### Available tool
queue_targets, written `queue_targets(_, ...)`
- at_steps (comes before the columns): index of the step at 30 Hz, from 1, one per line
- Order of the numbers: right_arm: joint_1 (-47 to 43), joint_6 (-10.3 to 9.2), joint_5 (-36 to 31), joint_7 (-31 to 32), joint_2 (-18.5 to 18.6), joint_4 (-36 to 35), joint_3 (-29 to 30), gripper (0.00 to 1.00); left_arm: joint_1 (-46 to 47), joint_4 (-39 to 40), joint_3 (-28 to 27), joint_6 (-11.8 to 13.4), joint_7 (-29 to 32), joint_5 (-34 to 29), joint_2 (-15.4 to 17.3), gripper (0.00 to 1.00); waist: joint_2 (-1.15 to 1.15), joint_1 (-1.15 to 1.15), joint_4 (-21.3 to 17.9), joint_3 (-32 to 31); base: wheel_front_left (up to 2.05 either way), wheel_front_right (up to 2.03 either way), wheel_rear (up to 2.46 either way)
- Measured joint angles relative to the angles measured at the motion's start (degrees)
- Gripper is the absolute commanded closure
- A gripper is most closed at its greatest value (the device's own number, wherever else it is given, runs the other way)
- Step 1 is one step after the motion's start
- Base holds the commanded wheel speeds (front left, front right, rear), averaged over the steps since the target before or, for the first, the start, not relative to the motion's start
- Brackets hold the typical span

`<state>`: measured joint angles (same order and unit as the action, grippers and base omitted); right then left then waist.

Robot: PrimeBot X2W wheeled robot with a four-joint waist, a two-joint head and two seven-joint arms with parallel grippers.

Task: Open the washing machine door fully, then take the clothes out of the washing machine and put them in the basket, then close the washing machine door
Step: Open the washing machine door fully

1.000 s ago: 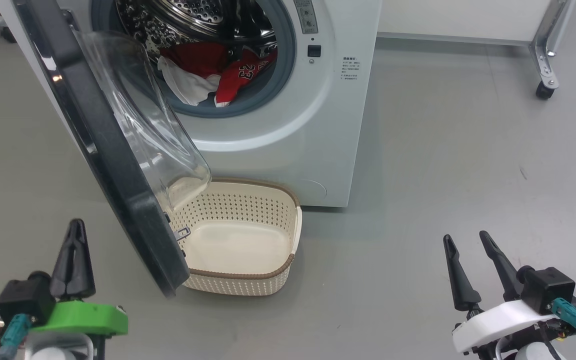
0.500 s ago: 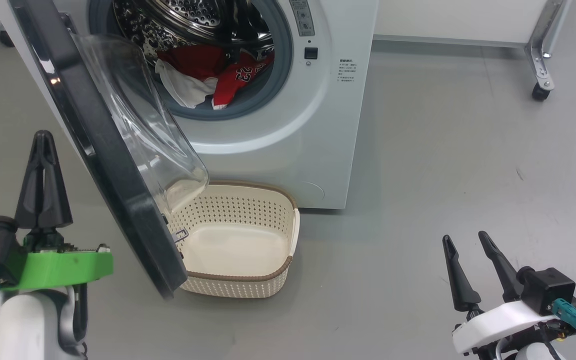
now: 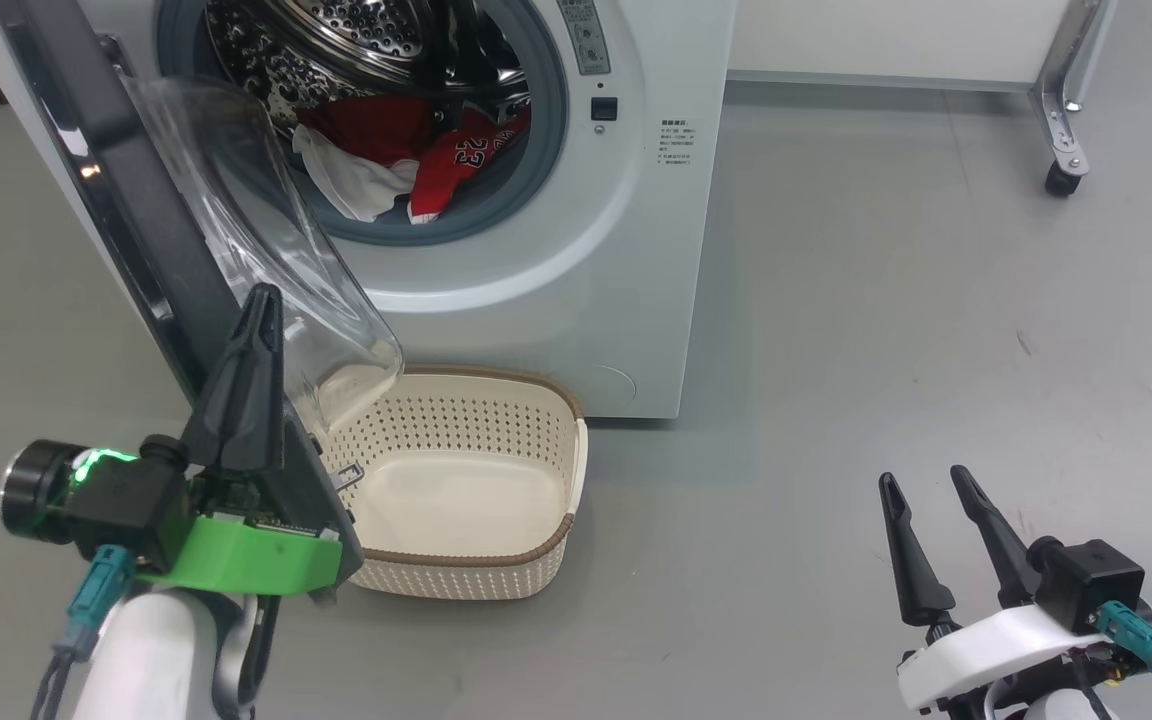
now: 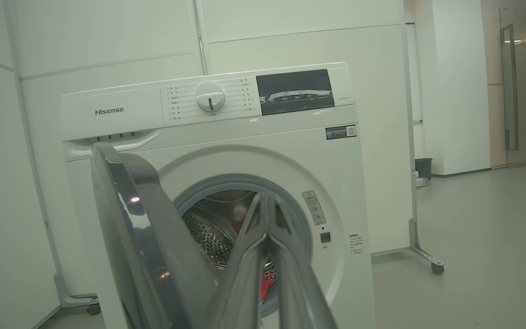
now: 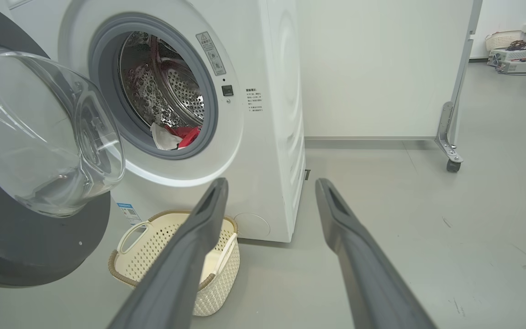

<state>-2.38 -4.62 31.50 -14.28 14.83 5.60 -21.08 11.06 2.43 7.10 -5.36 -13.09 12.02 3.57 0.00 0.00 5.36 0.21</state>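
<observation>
l gripper (image 3: pixel 262 300) clenched empty by washer door (image 3: pixel 126 190) edge, r gripper (image 3: pixel 921 478) spread wide, clothes (image 3: pixel 441 165) in drum (image 3: pixel 376 30).

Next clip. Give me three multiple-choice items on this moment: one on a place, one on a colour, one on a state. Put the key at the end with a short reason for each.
1. Where is the basket relative to the washing machine?
A. On top of it
B. Inside its drum
C. On the floor in front of it, below the open washing machine door

2. What colours are the clothes in the drum?
A. Red and white
B. Blue and yellow
C. Black and green

3. How do the left gripper and right gripper stand?
A. Both open
B. Left shut, right open
C. Left open, right shut

Key:
1 C: the head view shows it on the floor under the swung-out door.
2 A: red cloth with white panels lies at the drum mouth.
3 B: the left fingers are pressed together and the right fingers are spread apart.
</observation>
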Motion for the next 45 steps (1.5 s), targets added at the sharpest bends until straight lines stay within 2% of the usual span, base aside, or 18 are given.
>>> queue_targets(8,-0.08,0.04,-0.43,0.00,-0.38,0.11,0.69,0.00,-3.35,-4.02,4.27,-0.56,3.00,0.92,-0.43,1.00,0.00,0.00,-0.68,0.23,0.00,0.00,0.00)
queue_targets(15,-0.11,0.48,-1.00,0.00,-0.66,0.36,0.98,0.00,-5.87,-9.34,5.69,-0.58,6.05,2.57,-0.49,1.00,0.00,0.00,-1.05,0.45,0.00,0.00,0.00)
queue_targets(30,-0.14,1.02,-2.11,0.00,-1.82,0.83,1.37,0.00,-5.52,-13.93,2.57,-0.48,6.89,4.48,-0.58,1.00,0.00,0.00,-1.60,1.30,0.00,0.00,0.00)
queue_targets(45,-0.18,1.63,-2.41,0.00,-2.34,1.49,2.72,0.00,-4.14,-16.69,2.87,-0.49,5.63,4.55,-0.91,1.00,0.00,0.00,-0.71,1.22,0.00,0.00,0.00)
